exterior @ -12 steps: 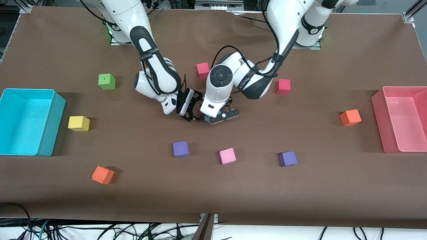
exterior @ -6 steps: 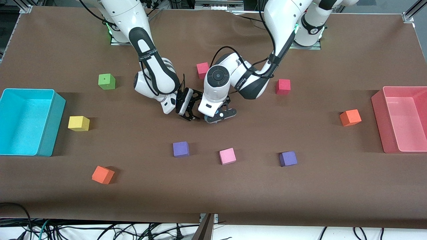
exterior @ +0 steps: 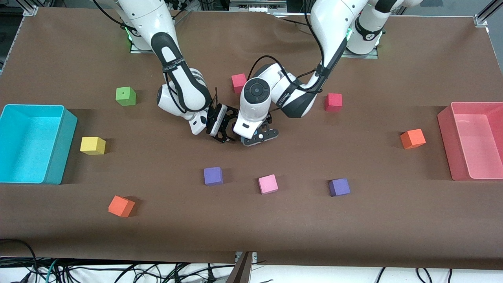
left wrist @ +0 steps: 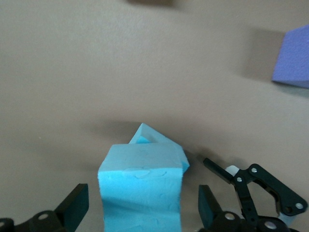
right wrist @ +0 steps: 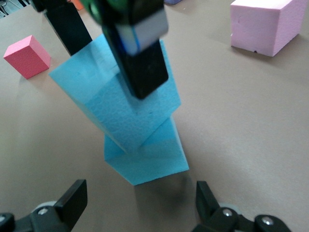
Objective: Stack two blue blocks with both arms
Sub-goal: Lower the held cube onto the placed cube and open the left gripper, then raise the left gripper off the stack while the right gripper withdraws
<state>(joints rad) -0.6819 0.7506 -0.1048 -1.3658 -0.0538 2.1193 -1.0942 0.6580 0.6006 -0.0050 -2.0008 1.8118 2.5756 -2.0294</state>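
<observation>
One blue block (right wrist: 116,101) sits skewed atop the other (right wrist: 149,157), between the open left pincer (left wrist: 142,208); open right pincer (right wrist: 140,205) waits beside. Next, lift clear.

light: bright, even overhead | shadows: soft, short beside cubes | blur: right wrist foreground fingers (right wrist: 140,63) soft

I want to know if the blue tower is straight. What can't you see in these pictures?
- Front view: both sky-blue cubes are hidden under the open left gripper. The open right gripper is beside it.
- Left wrist view: the top sky-blue foam cube covers most of the bottom sky-blue foam cube.
- Right wrist view: the left gripper's black finger covers part of the top cube. The pink foam cube is cut off at the edge.
</observation>
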